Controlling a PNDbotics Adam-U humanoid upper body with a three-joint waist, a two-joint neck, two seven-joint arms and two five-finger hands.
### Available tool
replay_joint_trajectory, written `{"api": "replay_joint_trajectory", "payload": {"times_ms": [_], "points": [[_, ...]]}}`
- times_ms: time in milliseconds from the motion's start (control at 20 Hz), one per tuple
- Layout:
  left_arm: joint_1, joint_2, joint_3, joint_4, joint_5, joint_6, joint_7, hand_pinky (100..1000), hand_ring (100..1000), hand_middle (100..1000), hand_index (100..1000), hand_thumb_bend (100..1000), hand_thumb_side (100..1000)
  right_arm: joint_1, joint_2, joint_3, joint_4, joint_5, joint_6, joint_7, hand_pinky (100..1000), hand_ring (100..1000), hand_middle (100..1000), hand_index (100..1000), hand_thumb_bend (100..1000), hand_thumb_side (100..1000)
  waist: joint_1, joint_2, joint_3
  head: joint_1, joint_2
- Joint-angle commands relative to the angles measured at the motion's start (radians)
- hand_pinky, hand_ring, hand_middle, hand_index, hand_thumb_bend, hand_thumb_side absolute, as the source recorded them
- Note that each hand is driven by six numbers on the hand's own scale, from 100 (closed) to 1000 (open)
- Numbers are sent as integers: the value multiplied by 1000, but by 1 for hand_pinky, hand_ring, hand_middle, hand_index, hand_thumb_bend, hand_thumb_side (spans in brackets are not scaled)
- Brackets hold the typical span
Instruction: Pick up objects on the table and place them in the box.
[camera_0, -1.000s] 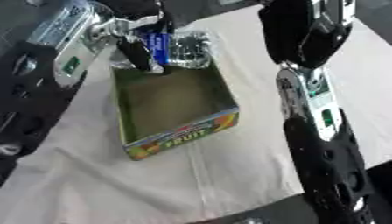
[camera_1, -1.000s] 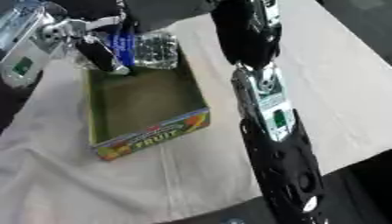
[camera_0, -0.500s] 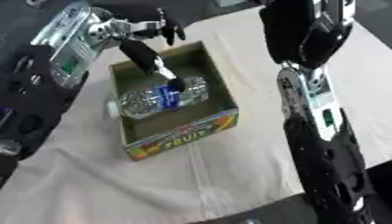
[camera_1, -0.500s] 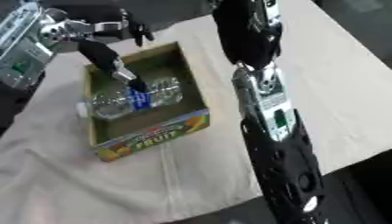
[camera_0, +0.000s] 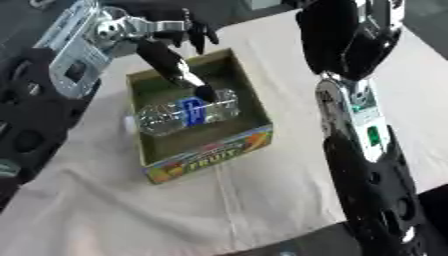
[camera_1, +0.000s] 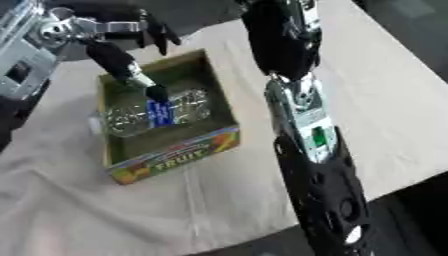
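Observation:
A clear plastic bottle (camera_0: 188, 113) with a blue label lies on its side inside the open cardboard fruit box (camera_0: 219, 150), its cap end resting over the box's left wall. My left hand (camera_0: 171, 55) hovers above the box with fingers spread straight; one finger tip (camera_0: 205, 93) points down just above the bottle. The hand holds nothing. My right arm (camera_0: 354, 115) runs down the right side of the view; its hand is visible at the top.
The box stands on a cream cloth (camera_0: 254, 200) that covers the table. The table's edge and dark floor show at the lower right (camera_1: 420, 200) and upper left.
The left hand carried the bottle over the box, let it go, and the bottle now lies inside. The hand's fingers have spread apart and shifted slightly sideways.

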Motion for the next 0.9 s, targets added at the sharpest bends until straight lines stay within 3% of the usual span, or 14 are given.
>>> {"api": "replay_joint_trajectory", "payload": {"times_ms": [50,200,450,650,900], "points": [[18,80,15,-150,98,-11,118,666,784,633,880,802,771,-12,-19,-10,-8,2,-12,-3,611,795,845,888,402,1000,-11,-11,7,-32,-3],[84,162,24,-298,212,-17,227,651,769,634,867,744,752,-5,-45,-16,1,4,-26,-3,612,799,848,890,398,1000,-17,-8,21,-58,-3],[211,259,64,-460,345,11,325,617,748,666,850,730,734,-9,-63,-21,18,3,-53,-4,612,799,847,884,392,1000,-32,-2,51,-96,-3],[323,259,119,-564,444,-13,453,612,759,669,854,728,703,-24,-58,-19,22,-3,-69,-14,612,800,849,876,390,1000,-47,1,89,-132,-3],[481,208,190,-656,393,-38,608,593,747,675,849,691,698,-49,-46,-13,23,-1,-83,-24,616,819,859,855,381,1000,-55,2,166,-194,-3]]}}
